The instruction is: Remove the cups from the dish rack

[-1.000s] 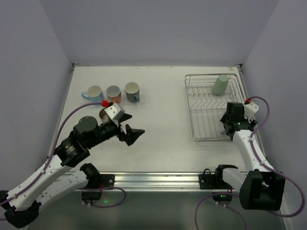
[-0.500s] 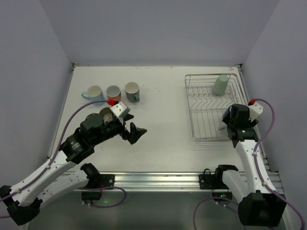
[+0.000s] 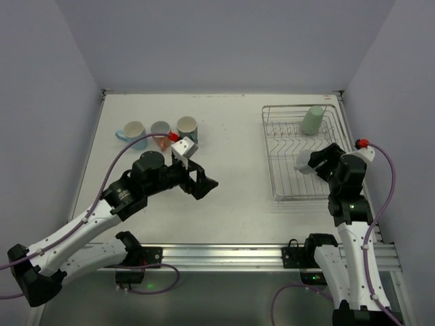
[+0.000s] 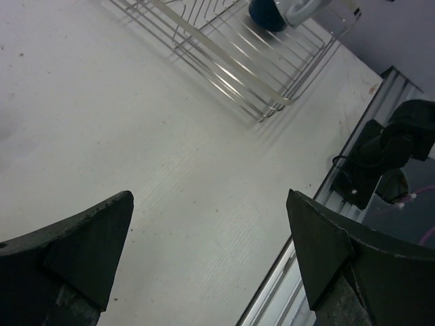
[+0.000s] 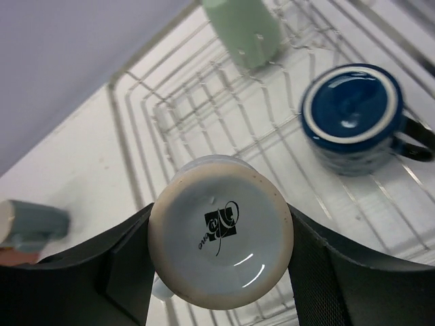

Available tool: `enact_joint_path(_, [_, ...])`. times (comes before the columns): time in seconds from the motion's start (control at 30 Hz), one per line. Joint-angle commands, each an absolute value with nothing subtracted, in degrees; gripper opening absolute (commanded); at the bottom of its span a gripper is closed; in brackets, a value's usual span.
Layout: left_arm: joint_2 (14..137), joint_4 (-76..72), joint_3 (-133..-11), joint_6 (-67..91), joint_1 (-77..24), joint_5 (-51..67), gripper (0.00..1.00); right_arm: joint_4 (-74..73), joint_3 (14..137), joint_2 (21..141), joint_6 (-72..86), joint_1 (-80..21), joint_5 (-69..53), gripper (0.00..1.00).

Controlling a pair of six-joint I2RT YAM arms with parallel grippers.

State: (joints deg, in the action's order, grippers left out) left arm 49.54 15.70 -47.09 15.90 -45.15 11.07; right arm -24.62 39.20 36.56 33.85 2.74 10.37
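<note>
White table (image 3: 231, 142), right tool (image 5: 222, 272) around cup (image 5: 219, 238)

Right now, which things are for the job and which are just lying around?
For the job: dish rack, green cup, dark blue cup, pale cup in the right hand, four cups on the table.
Just there: purple cables, metal rail.

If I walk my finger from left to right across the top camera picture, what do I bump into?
Light blue cup → salmon cup → grey-teal cup → left pincer → dish rack → pale green cup. The right pincer, holding a pale cup, lines up under the green one, so I skip it.
</note>
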Motion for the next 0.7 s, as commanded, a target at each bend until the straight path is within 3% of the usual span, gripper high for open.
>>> enact_joint_path(0.0, [51.6,6.7,-48.6,23.3,-45.4,14.5,0.98,-11.5,39.3,34.1,37.8,2.8,-4.2,0.07])
enact_joint_path(0.27, [64.4,-11.8,-48.5,35.3,-45.4,19.4,0.95,11.0,31.3,32.6,49.5,2.4,-31.2,0.06])
enact_joint_path(0.5, [72.3,-26.3,-49.0,44.8,-45.4,22.7,0.93,28.6,25.0,33.3,59.4,1.0,-41.7,0.06])
enact_joint_path(0.67, [76.5,-35.6,-48.0,50.5,-45.5,25.7,0.9,33.1,22.2,34.3,61.7,-2.2,-43.8,0.06])
